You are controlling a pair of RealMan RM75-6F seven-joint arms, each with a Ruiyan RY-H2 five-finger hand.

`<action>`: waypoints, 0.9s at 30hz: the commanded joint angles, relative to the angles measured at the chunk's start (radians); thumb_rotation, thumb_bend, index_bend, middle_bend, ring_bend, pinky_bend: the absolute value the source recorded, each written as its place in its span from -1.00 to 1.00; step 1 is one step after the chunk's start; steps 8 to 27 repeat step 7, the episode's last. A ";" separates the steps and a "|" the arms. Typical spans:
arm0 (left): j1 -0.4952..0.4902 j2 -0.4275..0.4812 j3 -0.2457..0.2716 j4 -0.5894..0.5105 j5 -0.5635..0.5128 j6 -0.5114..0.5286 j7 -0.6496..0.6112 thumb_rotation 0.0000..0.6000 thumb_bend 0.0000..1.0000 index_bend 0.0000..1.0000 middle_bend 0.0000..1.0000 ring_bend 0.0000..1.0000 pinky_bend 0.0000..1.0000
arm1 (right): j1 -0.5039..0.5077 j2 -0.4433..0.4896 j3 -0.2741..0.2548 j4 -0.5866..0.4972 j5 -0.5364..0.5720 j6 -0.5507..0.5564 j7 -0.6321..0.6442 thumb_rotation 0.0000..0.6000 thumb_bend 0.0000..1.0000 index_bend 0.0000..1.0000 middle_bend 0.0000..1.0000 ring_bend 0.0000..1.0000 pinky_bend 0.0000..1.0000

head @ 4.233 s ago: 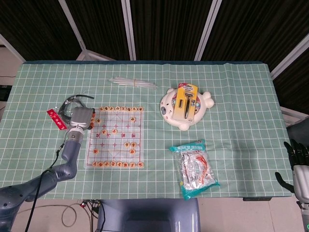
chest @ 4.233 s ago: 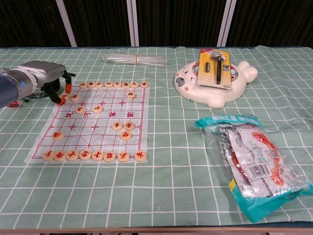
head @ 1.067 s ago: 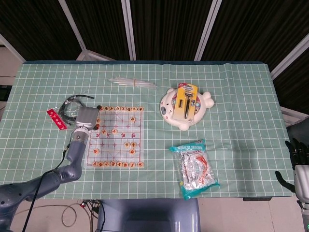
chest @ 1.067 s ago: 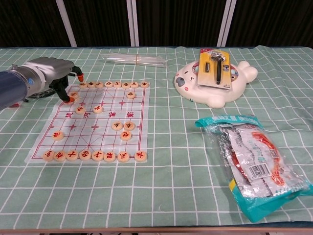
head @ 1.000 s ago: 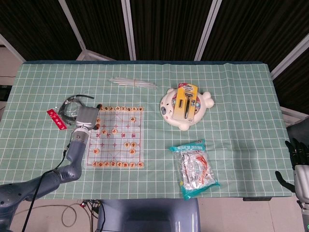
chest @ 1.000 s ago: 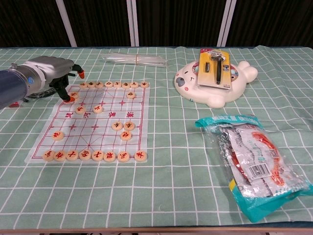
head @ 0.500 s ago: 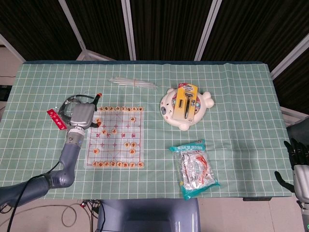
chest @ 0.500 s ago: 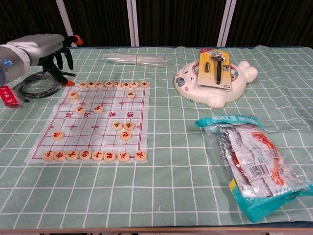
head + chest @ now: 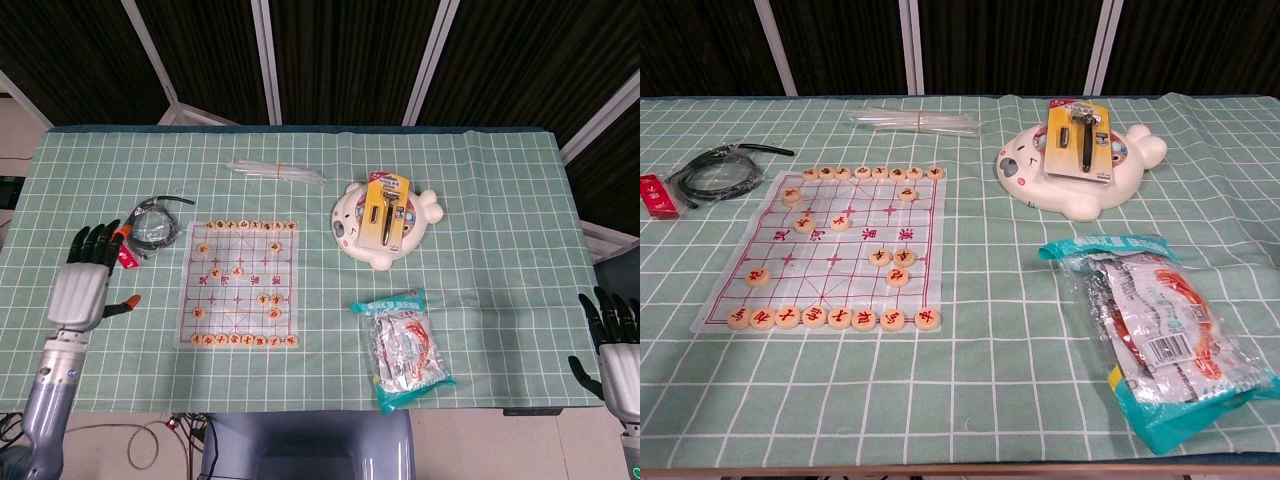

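Observation:
My left hand hovers at the table's left side with its fingers spread and nothing in it, left of the chess board and beside a red packet; the chest view does not show it. The clear board carries several round wooden chess pieces. My right hand hangs off the table's right front corner, fingers apart and holding nothing.
A coiled black cable lies left of the board's far corner. A bundle of clear plastic tubes lies at the back. A white seal-shaped plastic toy bears a yellow razor pack. A teal snack bag lies front right.
My left hand has lifted off the board's far left corner and drawn back left and toward the table's front, leaving the chest view. The pieces stay on the board.

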 commanded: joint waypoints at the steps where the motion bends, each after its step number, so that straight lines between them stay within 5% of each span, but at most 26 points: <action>1: 0.088 0.053 0.077 -0.040 0.075 0.088 0.010 1.00 -0.94 -1.00 -1.00 -1.00 -1.00 | -0.001 0.001 -0.001 -0.004 0.001 -0.002 0.004 1.00 -0.31 -1.00 -1.00 -1.00 -1.00; 27: 0.148 0.057 0.098 -0.008 0.110 0.125 -0.029 1.00 -0.94 -1.00 -1.00 -1.00 -1.00 | 0.000 0.003 -0.006 -0.004 -0.008 -0.002 0.013 1.00 -0.31 -1.00 -1.00 -1.00 -1.00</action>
